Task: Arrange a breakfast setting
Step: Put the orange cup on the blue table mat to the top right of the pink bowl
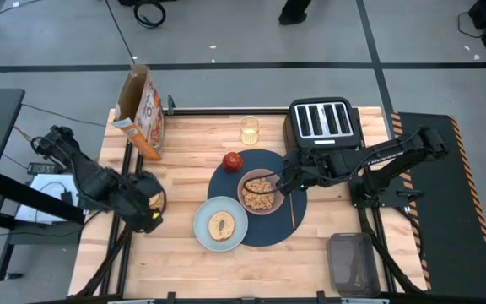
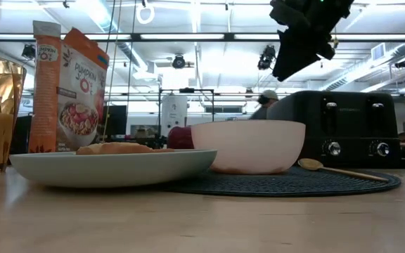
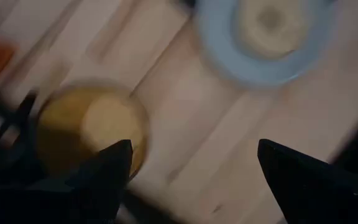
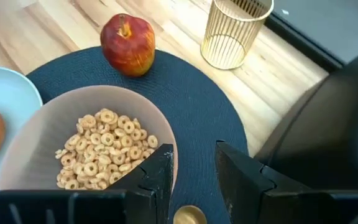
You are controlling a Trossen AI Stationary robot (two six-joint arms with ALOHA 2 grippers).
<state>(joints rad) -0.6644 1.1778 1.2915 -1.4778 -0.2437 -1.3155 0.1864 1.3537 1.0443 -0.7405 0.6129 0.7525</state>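
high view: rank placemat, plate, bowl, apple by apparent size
1. placemat, by far the largest
2. plate
3. bowl, somewhat smaller than the plate
4. apple, clearly the smallest

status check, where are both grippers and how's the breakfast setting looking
Left gripper open, at table's left edge. Right gripper part-open, empty, above spoon beside cereal bowl. Bread on plate, apple on placemat. Nothing blocking.

bright ceiling strip lights glare in the low view; left wrist view blurred, dim.
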